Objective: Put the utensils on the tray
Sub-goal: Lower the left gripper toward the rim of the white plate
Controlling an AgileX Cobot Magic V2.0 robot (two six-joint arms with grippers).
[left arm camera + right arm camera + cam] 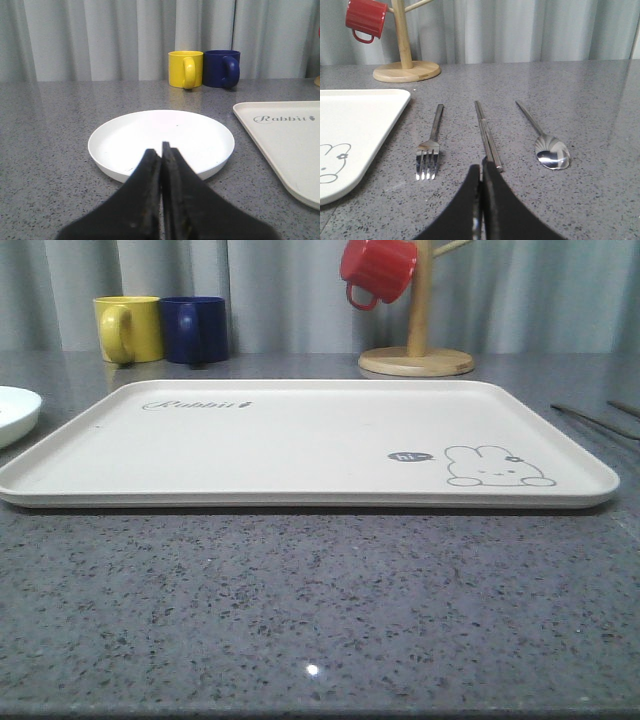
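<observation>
Light is soft, even and cool, no hard shadows; a thin dark shadow band lies under the tray (300, 440) near edge. One pinpoint glare spot on the countertop (312, 670), bright sheen on the spoon (551, 154) bowl. Both wrist views show near black fingers (150, 200) blurred; backgrounds stay fairly sharp.

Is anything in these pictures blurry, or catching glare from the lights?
Front view: a small bright glint on the grey counter; the tray casts a dark shadow along its near edge. Left wrist view: the shut left gripper looks soft and out of focus. Right wrist view: the spoon bowl mirrors light; the right gripper is blurred.
</observation>
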